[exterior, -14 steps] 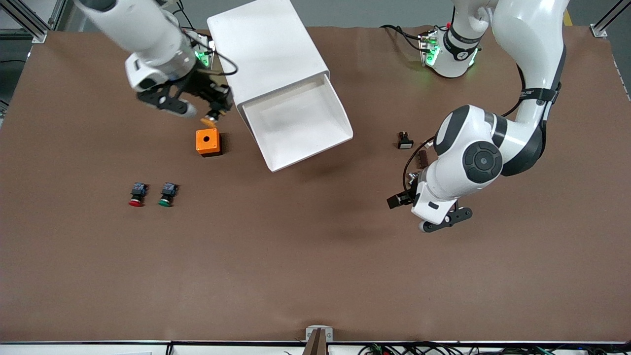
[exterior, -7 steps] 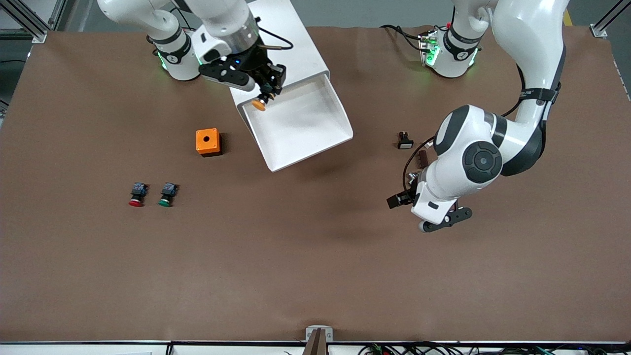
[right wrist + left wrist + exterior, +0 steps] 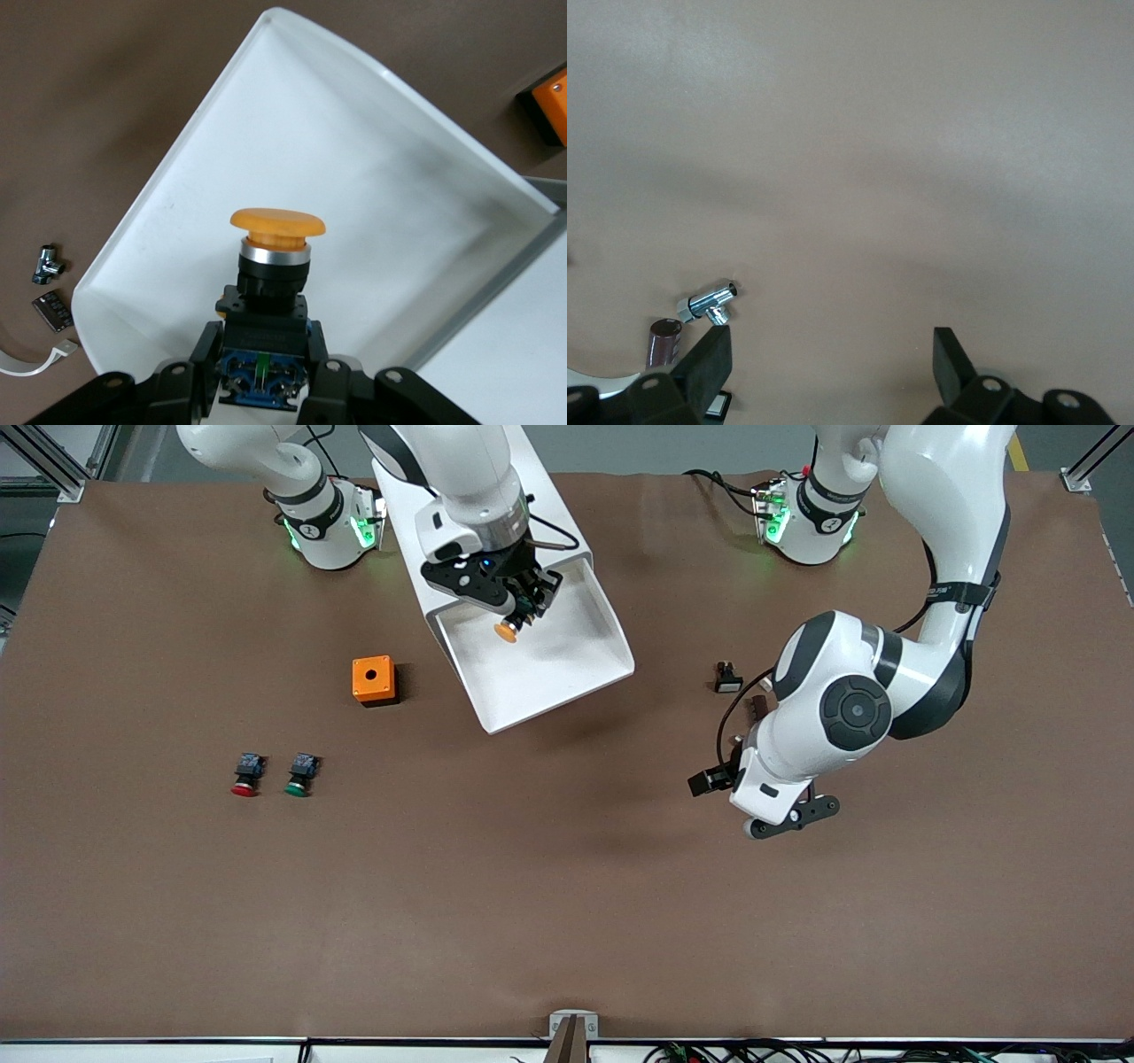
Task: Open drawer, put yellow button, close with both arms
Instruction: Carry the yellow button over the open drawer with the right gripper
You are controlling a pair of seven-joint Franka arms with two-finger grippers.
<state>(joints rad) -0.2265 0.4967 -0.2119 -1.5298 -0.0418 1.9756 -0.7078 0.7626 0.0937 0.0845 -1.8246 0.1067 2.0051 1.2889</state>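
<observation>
The drawer (image 3: pixel 567 684) stands pulled out of the white cabinet (image 3: pixel 554 518), its white tray (image 3: pixel 372 168) bare inside. My right gripper (image 3: pixel 523 608) hangs over the tray, shut on the black-and-blue body of the yellow button (image 3: pixel 506 631). The button's yellow cap (image 3: pixel 277 222) points away from the gripper (image 3: pixel 263 335), down toward the tray floor. My left gripper (image 3: pixel 791 819) waits open over bare brown table toward the left arm's end. Nothing lies between its fingers (image 3: pixel 713 354).
An orange box with a hole (image 3: pixel 373 680) sits beside the drawer toward the right arm's end. A red button (image 3: pixel 245 774) and a green button (image 3: pixel 301 774) lie nearer the front camera. A small black part (image 3: pixel 727 677), a brown piece (image 3: pixel 758 710) and a metal fitting (image 3: pixel 709 303) lie by the left arm.
My right gripper has carried the yellow button from above the orange box to over the open drawer. The left arm has shifted slightly.
</observation>
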